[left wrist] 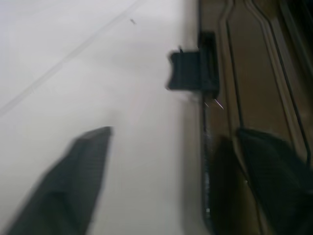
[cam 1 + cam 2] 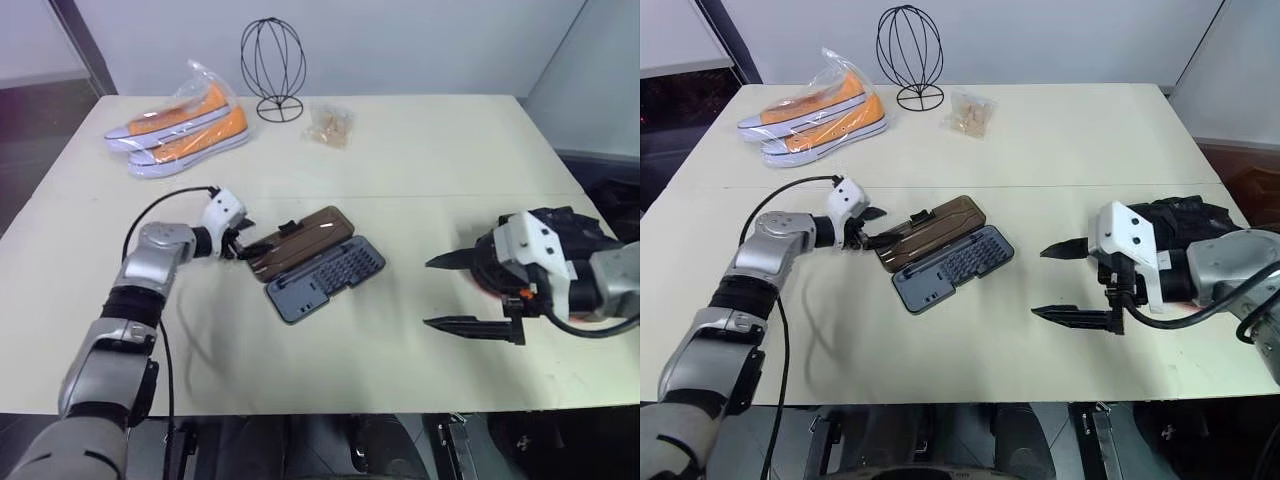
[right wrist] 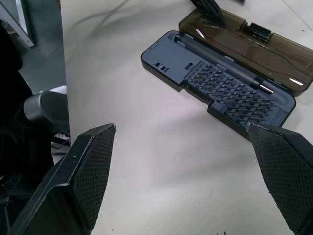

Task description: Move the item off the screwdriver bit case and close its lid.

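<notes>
Case point(image 2: 325, 262) at table centre, lid point(image 2: 300, 237) flat open; mitt point(image 2: 1188, 222) set off right. Left gripper point(image 2: 243, 240), part-open, straddles the lid's left edge (right gripper point(image 2: 1065, 282) wide, empty); pushing could slide the case instead of hinging the lid.

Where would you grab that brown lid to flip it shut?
Probably the lid's long outer edge by the latch tab, coming from the left. It lies flat and thin, hinged to the tray along its other edge, so that edge lifts freely. The left gripper is already there.
</notes>
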Controlling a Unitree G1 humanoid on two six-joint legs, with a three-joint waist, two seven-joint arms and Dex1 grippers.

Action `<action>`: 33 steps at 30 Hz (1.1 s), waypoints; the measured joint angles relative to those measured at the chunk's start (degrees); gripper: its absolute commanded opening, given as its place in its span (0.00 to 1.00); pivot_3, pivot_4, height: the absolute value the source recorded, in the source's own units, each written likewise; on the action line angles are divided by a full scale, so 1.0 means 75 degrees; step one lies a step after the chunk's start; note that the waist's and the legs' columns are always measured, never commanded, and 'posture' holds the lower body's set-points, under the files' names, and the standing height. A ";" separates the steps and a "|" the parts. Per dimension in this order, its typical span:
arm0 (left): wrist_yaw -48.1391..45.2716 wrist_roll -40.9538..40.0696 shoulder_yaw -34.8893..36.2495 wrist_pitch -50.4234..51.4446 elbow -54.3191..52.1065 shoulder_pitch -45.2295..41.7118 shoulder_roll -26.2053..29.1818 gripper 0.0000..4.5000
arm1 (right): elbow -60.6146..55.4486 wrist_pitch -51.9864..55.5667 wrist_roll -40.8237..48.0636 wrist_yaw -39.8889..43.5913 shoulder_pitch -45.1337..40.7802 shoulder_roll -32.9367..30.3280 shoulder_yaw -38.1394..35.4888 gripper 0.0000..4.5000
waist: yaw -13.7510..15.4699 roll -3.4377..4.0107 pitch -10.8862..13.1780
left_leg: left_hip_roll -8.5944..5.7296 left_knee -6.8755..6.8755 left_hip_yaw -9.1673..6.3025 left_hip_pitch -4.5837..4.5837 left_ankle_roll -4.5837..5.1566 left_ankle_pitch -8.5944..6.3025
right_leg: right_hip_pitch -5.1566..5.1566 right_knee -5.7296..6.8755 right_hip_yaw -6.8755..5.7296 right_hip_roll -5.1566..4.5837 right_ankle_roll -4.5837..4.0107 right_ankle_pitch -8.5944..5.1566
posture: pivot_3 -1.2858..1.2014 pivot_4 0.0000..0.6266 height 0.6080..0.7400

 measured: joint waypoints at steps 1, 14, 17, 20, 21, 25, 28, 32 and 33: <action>-0.0026 0.0008 0.0000 -0.0029 0.0040 -0.0013 -0.0044 0.45 | -0.0033 -0.0002 0.0002 -0.0020 0.0023 0.0000 -0.0014 1.00 | 0.0009 0.0000 0.0000 | 0.0000 0.0000 0.0000 0.0000 0.0000 0.0000 | 0.0000 0.0000 0.0000 0.0000 0.0000 0.0000 | 0.52 0.24 1.00; -0.0311 0.0288 -0.0080 -0.0527 0.0269 -0.0105 -0.0154 0.02 | -0.0067 0.0000 0.0078 -0.0161 0.0197 -0.0004 -0.0282 1.00 | 0.0047 0.0001 -0.0003 | 0.0000 0.0001 0.0002 0.0003 0.0000 0.0000 | 0.0001 0.0001 0.0001 -0.0001 0.0000 0.0000 | 0.52 0.24 1.00; -0.0371 0.0322 -0.0085 -0.0714 0.0375 -0.0110 -0.0153 0.02 | -0.0067 0.0004 0.0091 -0.0150 0.0250 -0.0021 -0.0351 1.00 | 0.0043 0.0000 -0.0004 | 0.0000 0.0001 0.0002 0.0004 0.0000 0.0000 | 0.0002 0.0002 0.0001 -0.0001 0.0000 0.0000 | 0.52 0.24 1.00; -0.0715 0.0334 -0.0093 -0.0884 0.0454 -0.0117 -0.0109 0.02 | -0.0067 0.0015 0.0131 -0.0135 0.0320 -0.0059 -0.0454 1.00 | 0.0042 0.0001 -0.0004 | 0.0000 0.0000 0.0002 0.0004 0.0001 0.0000 | 0.0001 0.0001 0.0001 0.0000 0.0000 0.0000 | 0.52 0.24 1.00; -0.0934 0.0327 -0.0113 -0.0952 0.0485 -0.0126 -0.0068 0.02 | -0.0067 0.0014 0.0142 -0.0128 0.0328 -0.0068 -0.0517 1.00 | 0.0041 0.0001 -0.0004 | 0.0000 0.0000 0.0003 0.0004 0.0003 -0.0002 | 0.0001 0.0001 0.0001 0.0000 0.0000 0.0000 | 0.52 0.24 1.00; -0.1795 0.0313 -0.0252 -0.1274 0.0712 -0.0279 0.0008 0.02 | -0.0066 0.0014 0.0150 -0.0058 0.0453 -0.0186 -0.0637 1.00 | 0.0061 0.0000 -0.0004 | -0.0001 0.0000 0.0005 0.0003 0.0003 -0.0002 | 0.0002 -0.0001 0.0001 0.0000 0.0000 0.0000 | 0.52 0.24 1.00; -0.2484 0.0315 -0.0439 -0.1534 0.0935 -0.0447 -0.0023 0.02 | -0.0065 0.0010 0.0146 0.0037 0.0532 -0.0321 -0.0712 1.00 | 0.0086 -0.0001 -0.0003 | -0.0003 0.0001 0.0006 0.0000 0.0003 -0.0002 | 0.0002 -0.0003 0.0000 -0.0001 0.0000 0.0000 | 0.52 0.24 1.00; -0.2724 0.0582 -0.0662 -0.1994 0.1342 -0.0816 -0.0129 0.02 | -0.0064 0.0002 0.0153 0.0208 0.0730 -0.0348 -0.0855 1.00 | 0.0081 -0.0003 -0.0003 | -0.0006 0.0003 0.0006 -0.0003 0.0005 -0.0003 | 0.0002 -0.0004 0.0002 -0.0002 0.0000 0.0000 | 0.52 0.24 1.00; -0.2759 0.0740 -0.0770 -0.2248 0.1689 -0.1069 -0.0272 0.02 | -0.0076 -0.0017 0.0153 0.0349 0.0977 -0.0359 -0.1007 1.00 | 0.0097 -0.0004 -0.0002 | -0.0007 0.0004 0.0006 -0.0003 0.0006 -0.0004 | 0.0003 -0.0003 -0.0003 0.0001 0.0000 0.0000 | 0.52 0.24 1.00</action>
